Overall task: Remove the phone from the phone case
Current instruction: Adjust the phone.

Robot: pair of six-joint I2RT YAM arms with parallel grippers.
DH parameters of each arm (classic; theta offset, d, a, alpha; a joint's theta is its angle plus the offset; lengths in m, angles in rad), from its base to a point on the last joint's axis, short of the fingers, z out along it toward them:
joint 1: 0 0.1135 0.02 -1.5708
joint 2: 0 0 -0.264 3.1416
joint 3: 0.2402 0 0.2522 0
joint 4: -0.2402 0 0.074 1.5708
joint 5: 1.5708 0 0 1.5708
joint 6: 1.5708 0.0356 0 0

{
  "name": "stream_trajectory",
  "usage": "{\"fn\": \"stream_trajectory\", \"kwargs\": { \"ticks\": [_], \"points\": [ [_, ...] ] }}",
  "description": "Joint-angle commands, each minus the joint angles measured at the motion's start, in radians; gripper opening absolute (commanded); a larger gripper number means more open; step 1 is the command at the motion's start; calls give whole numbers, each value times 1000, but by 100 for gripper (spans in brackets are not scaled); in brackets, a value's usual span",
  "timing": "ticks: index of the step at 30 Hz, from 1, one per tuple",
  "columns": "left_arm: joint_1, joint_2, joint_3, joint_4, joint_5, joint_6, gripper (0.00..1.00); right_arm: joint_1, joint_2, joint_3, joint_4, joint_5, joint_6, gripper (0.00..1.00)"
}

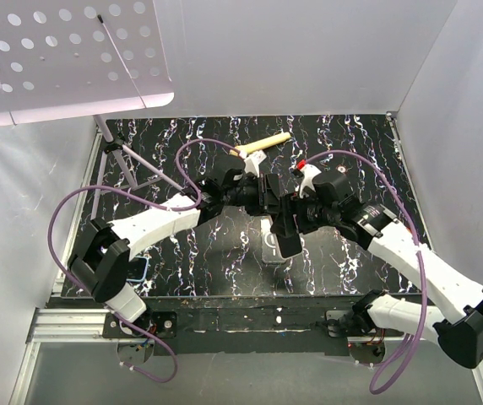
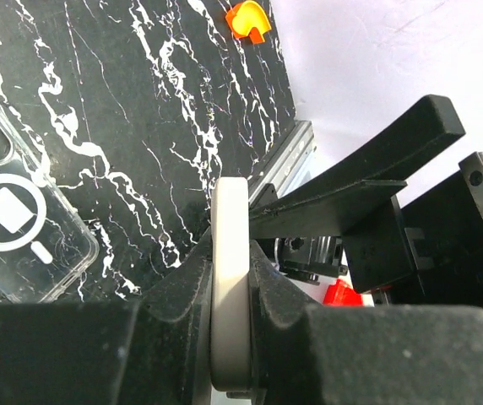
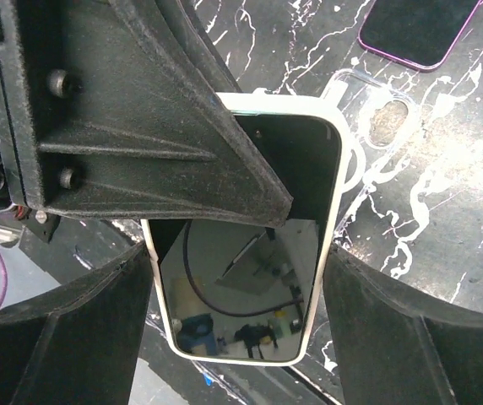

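Note:
The phone [image 3: 241, 312], white-edged with a dark glossy screen, hangs above the table between both arms. My left gripper [image 2: 230, 278] is shut on its flat faces, seen edge-on in the left wrist view. My right gripper [image 3: 237, 278] presses against the phone's two long edges and is shut on it. The left gripper's finger covers the upper half of the screen in the right wrist view. The clear phone case [image 2: 13, 219] lies empty on the black marbled table, apart from the phone. From above, the phone [image 1: 288, 243] hangs just over the case [image 1: 268, 251].
A second dark phone with a purple rim [image 3: 419, 29] lies on the table just beyond the clear case. A wooden-handled tool [image 1: 263, 143] and a small orange piece [image 2: 246, 21] lie at the back. A perforated stand [image 1: 73, 51] on thin legs occupies the back left.

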Motion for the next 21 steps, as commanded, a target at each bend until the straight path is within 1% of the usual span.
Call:
{"fn": "stream_trajectory", "kwargs": {
  "ticks": [1, 5, 7, 10, 13, 14, 15, 17, 19, 20, 21],
  "points": [
    [40, -79, 60, -123, -20, 166, 0, 4, -77, 33, 55, -51, 10, 78],
    [165, -143, 38, -128, 38, 231, 0, 2, -106, 13, -3, -86, -15, 83],
    [225, -148, 62, -153, 131, 260, 0, 2, -98, 22, -54, -86, -21, 84],
    [268, -119, 115, -197, 291, 315, 0, -10, -114, 2, -68, -100, -23, 86],
    [279, -76, 139, -158, 487, 300, 0, -63, -163, -51, 13, -268, -7, 87],
    [276, -67, 148, -148, 547, 292, 0, -99, -178, -68, 39, -346, 0, 84],
    [278, -57, 155, -144, 591, 291, 0, -140, -190, -99, 71, -427, 8, 78],
    [279, -60, 162, -136, 638, 289, 0, -240, -204, -158, 153, -637, 46, 68],
    [279, -67, 158, -108, 681, 282, 0, -315, -200, -215, 263, -834, 98, 68],
    [279, -68, 150, -88, 691, 268, 0, -323, -200, -238, 330, -904, 127, 68],
    [279, -70, 144, -62, 698, 246, 0, -324, -203, -248, 363, -937, 143, 69]
  ]
}}
